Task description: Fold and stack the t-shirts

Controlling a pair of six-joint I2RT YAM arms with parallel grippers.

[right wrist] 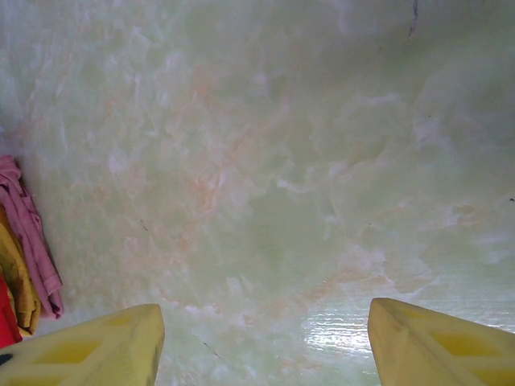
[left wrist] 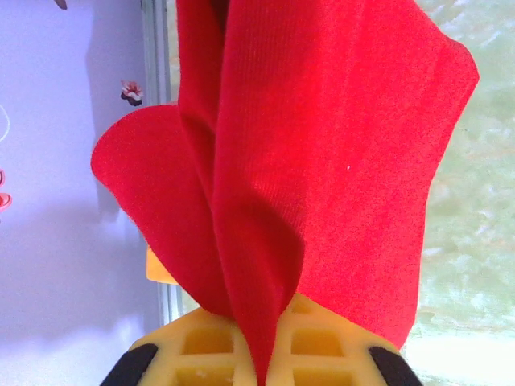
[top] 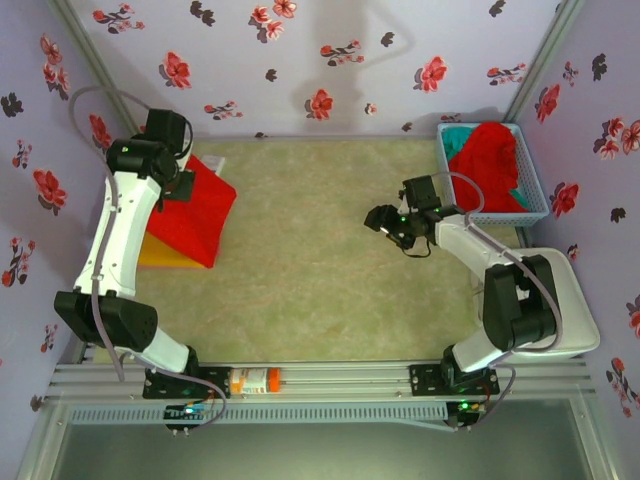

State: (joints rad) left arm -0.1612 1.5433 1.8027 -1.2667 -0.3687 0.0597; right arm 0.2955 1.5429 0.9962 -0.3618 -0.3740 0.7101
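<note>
1. I can read no text, brand, number or sign in any of my three views.
2. The orange-and-white patch (top: 253,380) on the front rail (top: 340,378), between the two arm bases, might be a label. From my top camera it is too small for me to tell whether it carries any writing.
3. The red t-shirt (left wrist: 322,161) in my left wrist view shows me plain ribbed cloth only.
4. The wall covering (top: 300,60) bears a pattern of red and dark flowers, with no lettering.

orange-yellow t-shirt (top: 160,258) mostly under red t-shirt (top: 205,215), teal t-shirt (top: 458,135) largely buried in basket (top: 538,190)
</note>
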